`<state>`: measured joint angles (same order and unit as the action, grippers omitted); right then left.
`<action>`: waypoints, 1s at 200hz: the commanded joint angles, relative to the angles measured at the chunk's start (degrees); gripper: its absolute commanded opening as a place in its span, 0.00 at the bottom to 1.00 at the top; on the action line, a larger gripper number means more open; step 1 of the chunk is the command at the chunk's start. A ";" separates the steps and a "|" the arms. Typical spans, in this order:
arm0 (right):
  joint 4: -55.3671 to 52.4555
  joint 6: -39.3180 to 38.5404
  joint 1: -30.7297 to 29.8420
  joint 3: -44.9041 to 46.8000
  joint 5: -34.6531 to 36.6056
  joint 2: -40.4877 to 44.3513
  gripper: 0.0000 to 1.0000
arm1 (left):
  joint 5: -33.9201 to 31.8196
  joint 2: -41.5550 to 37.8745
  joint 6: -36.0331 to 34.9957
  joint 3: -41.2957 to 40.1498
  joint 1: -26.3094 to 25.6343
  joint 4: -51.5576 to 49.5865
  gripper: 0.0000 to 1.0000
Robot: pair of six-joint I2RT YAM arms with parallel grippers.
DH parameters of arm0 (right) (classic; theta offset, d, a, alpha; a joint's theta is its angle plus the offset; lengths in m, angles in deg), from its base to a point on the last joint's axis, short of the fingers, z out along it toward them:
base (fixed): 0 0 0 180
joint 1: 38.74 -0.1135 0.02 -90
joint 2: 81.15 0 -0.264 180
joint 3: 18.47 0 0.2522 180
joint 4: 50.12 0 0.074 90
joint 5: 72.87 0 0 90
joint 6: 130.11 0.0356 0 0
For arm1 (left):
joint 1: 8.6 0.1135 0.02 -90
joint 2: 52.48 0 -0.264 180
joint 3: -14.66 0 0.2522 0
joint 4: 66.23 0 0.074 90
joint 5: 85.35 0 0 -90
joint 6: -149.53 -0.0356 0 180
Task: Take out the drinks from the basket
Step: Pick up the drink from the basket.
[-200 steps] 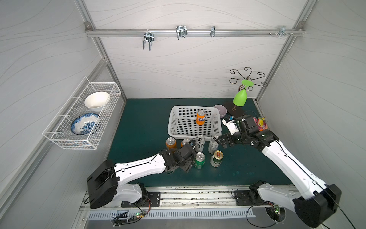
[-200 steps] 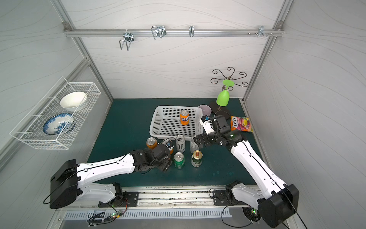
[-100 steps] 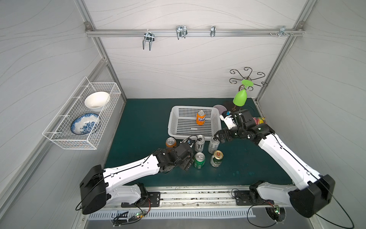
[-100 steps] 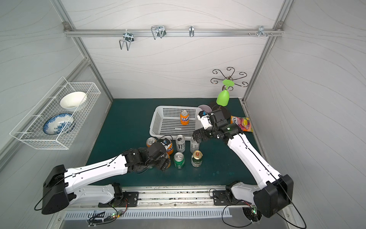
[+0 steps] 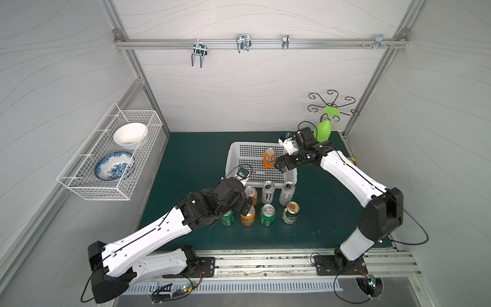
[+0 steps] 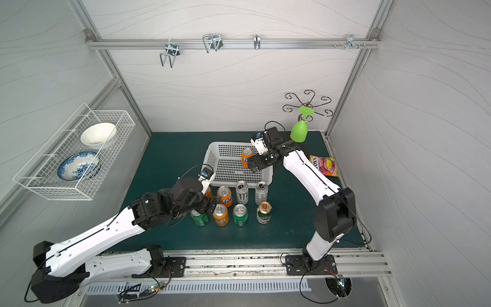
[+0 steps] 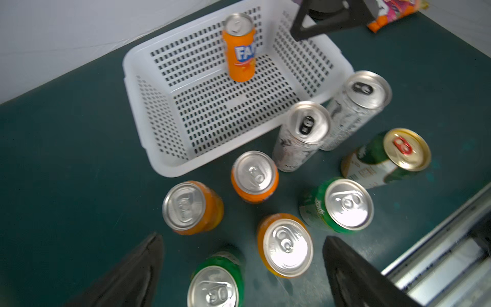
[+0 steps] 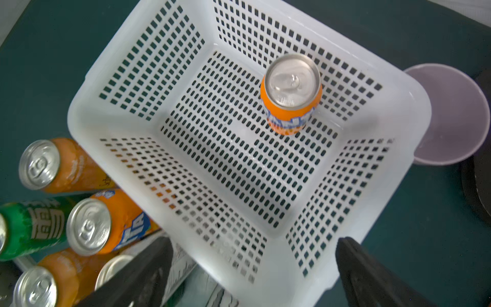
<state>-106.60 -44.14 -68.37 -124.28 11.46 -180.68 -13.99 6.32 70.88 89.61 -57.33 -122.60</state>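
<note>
Jaws gape empty: right end effector [image 8: 253, 240] over white perforated plastic basket [image 8: 79, 119] holding one orange Fanta can [image 8: 292, 79], left end effector [image 7: 243, 239] over metal cans [image 7: 288, 244] on green table [image 7: 66, 159].

Orange Fanta can [image 5: 269, 158] in a white perforated basket [image 5: 235, 159]; dark teal worktop [image 5: 196, 159]; blue-flowered white plate [image 5: 114, 166].

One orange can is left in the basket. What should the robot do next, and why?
Probably lower the right gripper around the Fanta can and close. It is the only drink standing in the basket, and that gripper hovers open beside it; the other cans already stand outside.
</note>
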 commanded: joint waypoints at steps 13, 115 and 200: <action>-0.69 -1.82 -0.41 -9.53 1.05 -9.37 0.99 | 5.60 0.14 2.06 2.62 10.02 -0.72 0.98; -3.09 -3.90 0.21 -26.38 4.10 -29.63 0.99 | 6.33 -1.36 2.77 1.43 13.76 -1.16 0.98; -3.66 -4.93 0.36 -32.23 5.89 -35.26 0.85 | 7.03 -0.54 2.54 2.16 13.92 -1.07 0.98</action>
<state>-108.57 -48.60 -68.28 -153.75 16.51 -213.60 -8.00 5.51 73.24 89.70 -43.85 -124.16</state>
